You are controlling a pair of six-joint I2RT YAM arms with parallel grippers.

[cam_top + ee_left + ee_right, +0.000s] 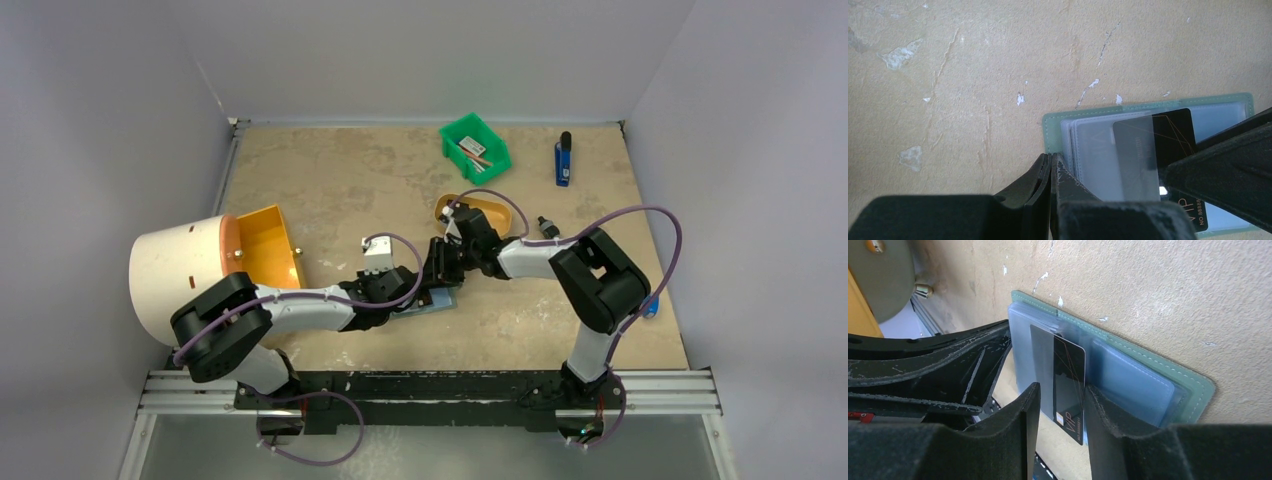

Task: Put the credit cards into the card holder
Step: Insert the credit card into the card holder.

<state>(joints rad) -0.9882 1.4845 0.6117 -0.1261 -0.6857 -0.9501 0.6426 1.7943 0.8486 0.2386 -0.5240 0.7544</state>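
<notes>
Both sets of jaws meet over the card holder (441,302), which lies open on the worktop (330,180) in the top view.

Left wrist: the left jaws are clenched at the holder's edge, apparently pinning it. One credit card (1153,150) sits half inside a clear pocket (1093,150).

Right wrist: the right jaws are released, straddling the card's exposed end.

Insertion looks underway. The next move calls for pushing the card fully home.

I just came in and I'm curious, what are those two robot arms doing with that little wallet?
The left tool, shut, rests its tip on the edge of the open card holder, which lies flat on the table. The right tool is open around a black credit card that sits partly tucked into a clear pocket, with one end sticking out.
</notes>
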